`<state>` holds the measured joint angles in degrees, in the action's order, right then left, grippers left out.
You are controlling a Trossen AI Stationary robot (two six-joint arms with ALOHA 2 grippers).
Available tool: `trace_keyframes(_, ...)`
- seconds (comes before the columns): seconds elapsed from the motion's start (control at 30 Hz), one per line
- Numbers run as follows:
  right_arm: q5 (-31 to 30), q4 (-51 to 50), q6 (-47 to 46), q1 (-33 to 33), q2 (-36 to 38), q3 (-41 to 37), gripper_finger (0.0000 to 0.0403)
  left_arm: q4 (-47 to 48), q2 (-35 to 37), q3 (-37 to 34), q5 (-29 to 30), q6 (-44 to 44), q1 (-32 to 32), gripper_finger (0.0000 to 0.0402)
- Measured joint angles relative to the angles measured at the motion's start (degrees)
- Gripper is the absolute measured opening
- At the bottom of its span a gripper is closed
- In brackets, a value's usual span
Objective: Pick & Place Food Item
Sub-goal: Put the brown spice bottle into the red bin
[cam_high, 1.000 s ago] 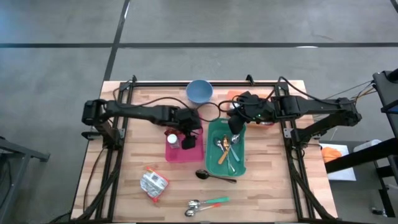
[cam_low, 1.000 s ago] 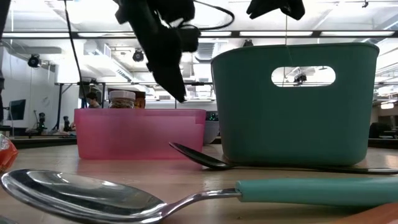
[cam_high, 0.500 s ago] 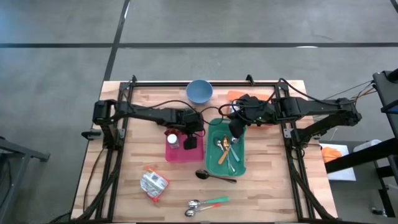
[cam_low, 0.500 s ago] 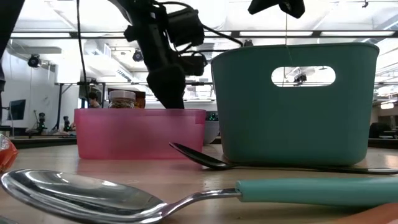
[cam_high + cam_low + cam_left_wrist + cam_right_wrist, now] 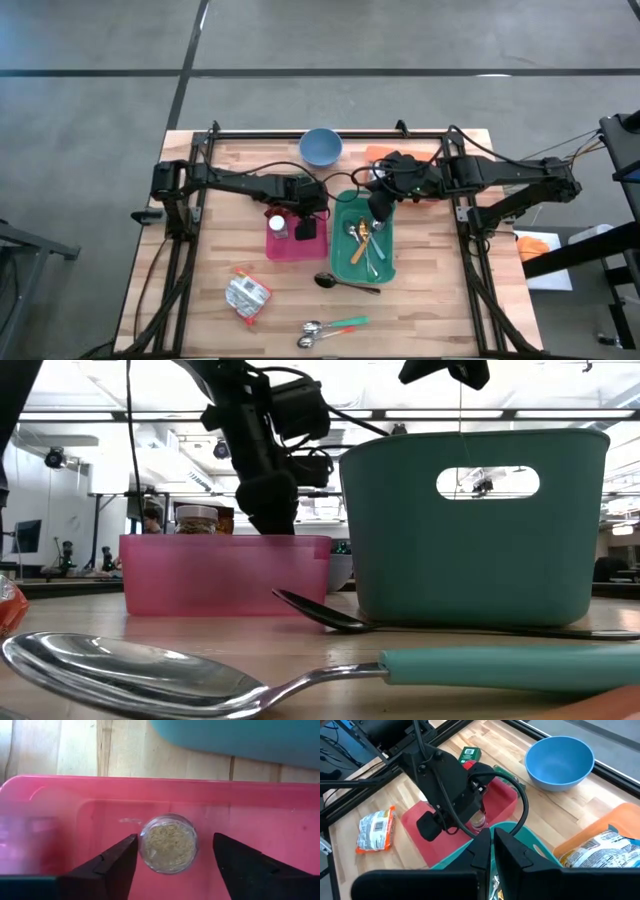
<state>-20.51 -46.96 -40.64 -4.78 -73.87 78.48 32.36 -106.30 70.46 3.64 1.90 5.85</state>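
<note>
A pink bin (image 5: 290, 254) stands mid-table with a teal basket (image 5: 338, 236) on its right. On the bin's floor stands a small clear jar of dried herbs (image 5: 168, 843), seen end-on. My left gripper (image 5: 175, 840) points down into the bin, open, with one finger on each side of this jar; a gap shows at the right finger. A second jar with a white lid (image 5: 277, 222) stands in the bin's left part. My right gripper (image 5: 492, 840) hangs shut and empty above the basket's far end.
The basket holds several utensils. A blue bowl (image 5: 320, 146) is at the far edge, and an orange tray with a snack bag (image 5: 615, 837) at the far right. A foil packet (image 5: 247, 296), a black spoon (image 5: 345, 283), a teal-handled spoon and an orange-red-handled one lie nearer.
My left gripper has gone down from above the pink bin into it, so that its fingers now stand around the herb jar. My right gripper has kept still.
</note>
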Motion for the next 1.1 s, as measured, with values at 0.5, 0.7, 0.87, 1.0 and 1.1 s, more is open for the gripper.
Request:
trace_keyframes(0.5, 1.4, 0.0, -0.3, 0.0, 0.0, 0.0, 0.002, -0.5, 0.3, 0.1, -0.1, -1.4, 0.0, 0.0115)
trace_keyframes(0.7, 1.5, 0.0, -0.3, -0.5, 0.0, 0.0, 0.002, -0.4, 0.5, 0.2, -0.5, -2.1, 0.1, 0.0071)
trace_keyframes(0.87, 1.5, -0.1, -0.3, -0.6, 0.0, 0.0, 0.002, 0.3, 0.4, 0.0, -3.5, -2.1, 0.0, 0.0026)
trace_keyframes(1.0, 1.5, -0.1, -0.3, -0.6, 0.0, 0.0, 0.002, 1.4, 0.1, -0.3, -4.7, -2.1, 0.0, 0.001)
trace_keyframes(1.1, 1.5, -0.1, -0.3, -0.6, 0.0, 0.0, 0.002, 1.6, 0.3, -0.1, -5.1, -2.1, 0.0, 0.001)
